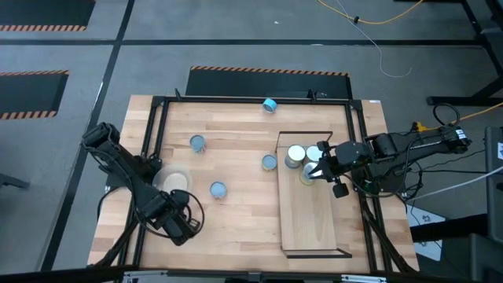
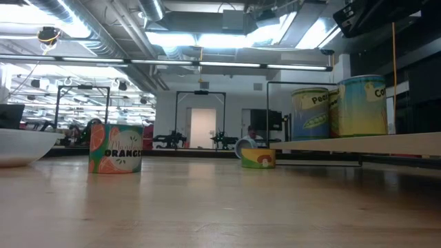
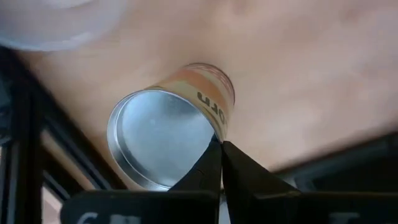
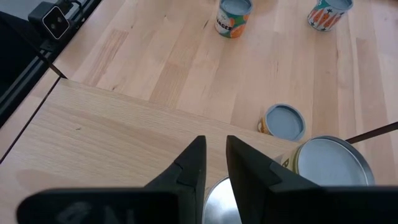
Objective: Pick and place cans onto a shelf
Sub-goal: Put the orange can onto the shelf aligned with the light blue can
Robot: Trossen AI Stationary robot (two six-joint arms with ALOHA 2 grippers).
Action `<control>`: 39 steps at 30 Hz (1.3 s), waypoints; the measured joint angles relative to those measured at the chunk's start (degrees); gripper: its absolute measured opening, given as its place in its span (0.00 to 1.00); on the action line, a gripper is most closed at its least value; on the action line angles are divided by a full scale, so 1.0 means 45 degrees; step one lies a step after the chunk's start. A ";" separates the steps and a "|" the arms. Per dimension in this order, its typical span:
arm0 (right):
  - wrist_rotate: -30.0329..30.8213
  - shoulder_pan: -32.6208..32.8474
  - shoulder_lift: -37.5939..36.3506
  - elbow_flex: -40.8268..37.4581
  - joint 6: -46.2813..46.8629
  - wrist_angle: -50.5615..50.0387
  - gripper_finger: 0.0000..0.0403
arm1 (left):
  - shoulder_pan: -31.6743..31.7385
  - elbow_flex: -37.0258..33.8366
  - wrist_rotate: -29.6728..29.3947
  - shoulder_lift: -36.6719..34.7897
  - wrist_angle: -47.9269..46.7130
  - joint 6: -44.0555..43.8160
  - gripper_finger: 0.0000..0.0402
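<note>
Two shiny silver-topped cans (image 1: pixel 296 156) are up on the long pale-wood shelf with the thin black frame (image 1: pixel 314 224), standing close together at its upper end, right of centre in the high view. There is a third tucked under the right arm. The right end effector (image 4: pixel 214 142) hovers over that cluster. Its fingers stand a narrow gap apart with nothing between them, and one silver can top shows just below them. So that side looks to be between deliveries, I'd say. There is plenty left out on the wood-plank bench (image 1: pixel 236 228). A blue-grey-topped can (image 1: pixel 269 162) sits just beside the shelf's left edge, another (image 1: pixel 218 189) is at lower centre, and a third (image 1: pixel 197 143) is at centre left. A fourth, a blue one (image 1: pixel 269 104), lies way up by the top rail, seemingly on its side. The wide clear round dish (image 1: pixel 174 181) sits left of centre and has no part in this. At lower left, the left end effector (image 3: pixel 220 142) has its fingers pressed fully together. Their tips are right at the rim of a tan-sided, silver-topped can with an orange band (image 3: pixel 168 137), near the bench's edge. That rim is actually pinched. My call: the job is well short of half done, with at least five cans yet to go up.
</note>
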 joint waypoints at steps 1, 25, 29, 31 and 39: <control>0.0001 0.0001 0.0000 0.0000 0.0001 0.0000 0.17 | 0.0042 0.0223 0.0012 0.0000 0.0211 0.0509 0.00; 0.0001 0.0005 0.0005 -0.0005 0.0010 -0.0007 0.17 | 0.6047 0.1275 0.0158 0.0466 0.9329 1.6058 0.00; 0.0001 0.0005 0.0005 -0.0005 0.0010 -0.0002 0.17 | 0.6947 0.2037 0.0637 0.0984 0.9016 1.8237 0.00; 0.0000 0.0005 0.0005 -0.0005 0.0024 0.0000 0.17 | 0.7268 0.2700 0.0992 0.1342 0.8704 1.9158 0.00; -0.0029 0.0005 -0.0223 -0.0005 0.0713 -0.0494 0.17 | 0.7922 0.6190 0.1669 0.3405 0.6264 2.2060 0.00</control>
